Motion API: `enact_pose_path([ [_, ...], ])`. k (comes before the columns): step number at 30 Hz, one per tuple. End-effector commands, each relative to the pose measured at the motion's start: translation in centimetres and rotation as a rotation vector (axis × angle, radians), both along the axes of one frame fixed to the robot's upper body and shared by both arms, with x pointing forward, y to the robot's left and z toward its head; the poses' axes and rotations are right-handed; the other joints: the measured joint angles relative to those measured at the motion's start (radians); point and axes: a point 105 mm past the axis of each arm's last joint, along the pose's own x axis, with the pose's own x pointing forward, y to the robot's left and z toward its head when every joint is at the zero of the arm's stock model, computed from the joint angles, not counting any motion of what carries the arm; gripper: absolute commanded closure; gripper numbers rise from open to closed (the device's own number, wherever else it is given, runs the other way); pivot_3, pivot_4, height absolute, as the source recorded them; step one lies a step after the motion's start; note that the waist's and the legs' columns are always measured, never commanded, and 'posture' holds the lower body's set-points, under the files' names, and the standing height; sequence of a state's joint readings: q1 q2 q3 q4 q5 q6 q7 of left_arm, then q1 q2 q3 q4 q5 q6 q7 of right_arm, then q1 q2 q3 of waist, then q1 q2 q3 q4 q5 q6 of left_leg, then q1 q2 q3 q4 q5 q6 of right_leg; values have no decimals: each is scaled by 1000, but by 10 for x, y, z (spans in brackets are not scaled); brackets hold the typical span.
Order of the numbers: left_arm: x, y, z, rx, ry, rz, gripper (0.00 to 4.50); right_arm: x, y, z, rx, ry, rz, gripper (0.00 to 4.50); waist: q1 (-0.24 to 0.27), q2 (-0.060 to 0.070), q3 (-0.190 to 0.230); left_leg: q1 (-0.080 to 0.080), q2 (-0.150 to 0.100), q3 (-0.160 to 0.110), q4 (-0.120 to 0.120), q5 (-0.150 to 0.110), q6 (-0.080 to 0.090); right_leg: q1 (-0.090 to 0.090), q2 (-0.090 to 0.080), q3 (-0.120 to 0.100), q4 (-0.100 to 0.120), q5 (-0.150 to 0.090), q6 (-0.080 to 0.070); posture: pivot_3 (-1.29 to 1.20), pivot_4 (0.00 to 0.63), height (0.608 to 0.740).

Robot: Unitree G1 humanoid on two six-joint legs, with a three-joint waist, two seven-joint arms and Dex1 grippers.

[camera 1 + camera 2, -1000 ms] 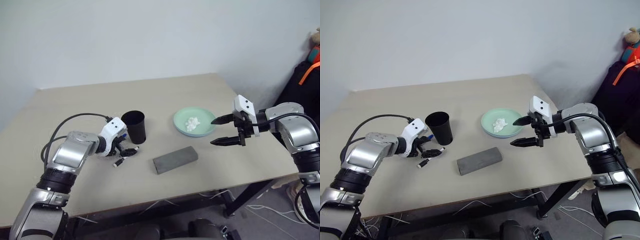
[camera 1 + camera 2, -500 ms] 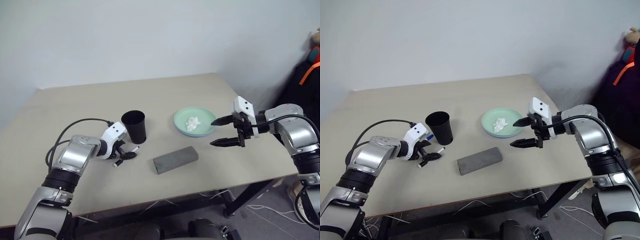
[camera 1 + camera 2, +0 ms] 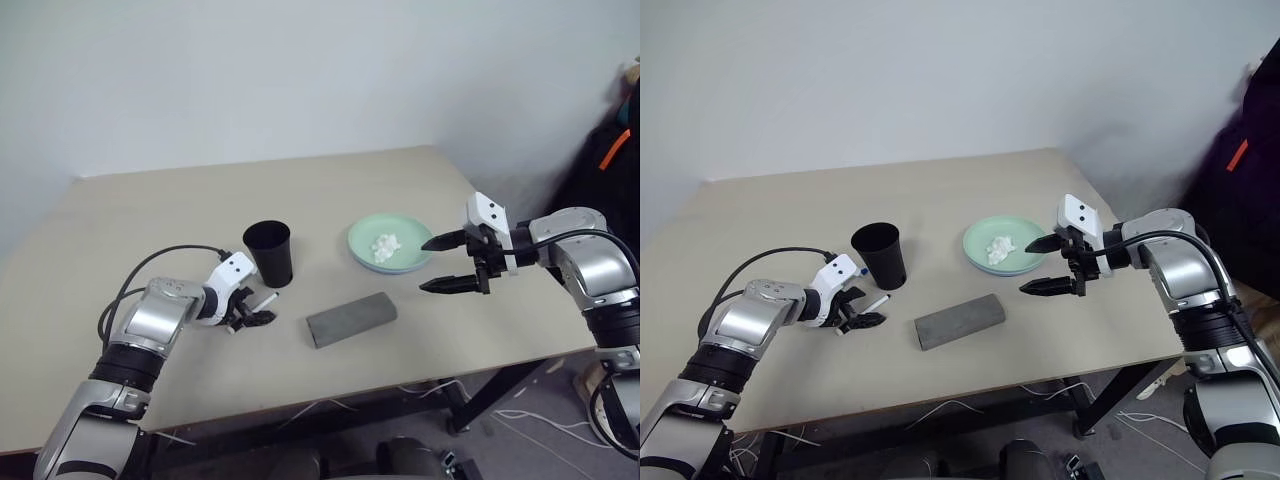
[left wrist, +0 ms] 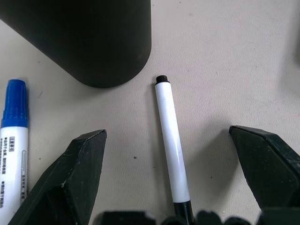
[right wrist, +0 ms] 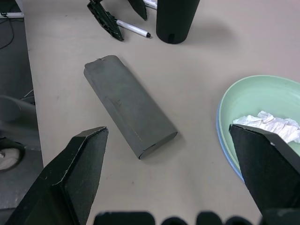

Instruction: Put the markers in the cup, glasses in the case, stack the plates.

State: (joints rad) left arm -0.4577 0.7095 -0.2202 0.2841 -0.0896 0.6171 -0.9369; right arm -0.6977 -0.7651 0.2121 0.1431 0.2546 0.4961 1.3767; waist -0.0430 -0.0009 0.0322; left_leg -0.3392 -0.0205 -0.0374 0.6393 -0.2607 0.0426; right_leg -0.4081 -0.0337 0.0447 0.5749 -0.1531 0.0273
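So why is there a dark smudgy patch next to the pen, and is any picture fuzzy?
In the left wrist view the smudge is a soft shadow on the table beside the black-capped marker, which looks sharp, as does the cup. In the right eye view the dark bag at the edge is blurred. In the right wrist view the case throws a faint shadow.

Left end effector (image 4: 173,154) low, right end effector (image 3: 446,262) raised (both apparently spread wide).

black-capped marker (image 4: 172,146) lying free between spread fingers (image 4: 77,176), cup (image 4: 89,37) close ahead
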Motion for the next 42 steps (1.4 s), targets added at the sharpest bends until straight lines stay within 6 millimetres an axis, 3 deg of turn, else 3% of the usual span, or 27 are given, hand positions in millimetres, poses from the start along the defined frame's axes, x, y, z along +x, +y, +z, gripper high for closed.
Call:
enact_pose_path([
  [1, 1, 0, 2, 14, -17, -15, 43, 0, 1, 17, 27, -62, 10, 0, 0, 0, 0, 0, 0, 0, 0, 0, 0, 0, 0, 0, 0, 0, 0, 0, 0, 727],
  [5, 0, -1, -1, 18, -11, -20, 882, 0, 1, 18, 26, -64, 11, 0, 0, 0, 0, 0, 0, 0, 0, 0, 0, 0, 0, 0, 0, 0, 0, 0, 0, 727],
  [15, -4, 0, -4, 17, 13, -21, 4354, 1, 2, 19, 27, -71, 14, 0, 0, 1, 0, 1, 1, 0, 0, 0, 0, 0, 0, -1, 1, 0, 0, 0, 0, 727],
  [16, -5, 1, -5, 17, 18, -20, 4471, 1, 2, 19, 27, -72, 14, 0, 0, 1, -1, 1, 1, 0, 0, 0, 0, 0, 0, -1, 1, 0, 0, 0, 0, 727],
  [29, -7, -2, 3, -14, 4, -25, 4471, 1, 2, 20, 27, -70, 17, 0, -2, 2, -1, 1, 1, 0, 0, 0, 0, 0, 0, -1, 0, 0, 0, 0, 0, 727],
  [33, -16, -25, 28, -133, -30, -137, 4471, 2, 2, 21, 26, -71, 17, 0, -3, 2, -1, 0, 1, 0, 0, 0, 0, -1, 0, -1, 0, 0, 0, 0, 0, 727],
  [42, -18, -26, 29, -136, -28, -136, 4471, 2, 2, 21, 26, -71, 17, 0, 0, 2, -1, -1, 0, 0, 0, 0, 0, -1, 0, -1, 0, 0, 0, 0, 0, 727],
])
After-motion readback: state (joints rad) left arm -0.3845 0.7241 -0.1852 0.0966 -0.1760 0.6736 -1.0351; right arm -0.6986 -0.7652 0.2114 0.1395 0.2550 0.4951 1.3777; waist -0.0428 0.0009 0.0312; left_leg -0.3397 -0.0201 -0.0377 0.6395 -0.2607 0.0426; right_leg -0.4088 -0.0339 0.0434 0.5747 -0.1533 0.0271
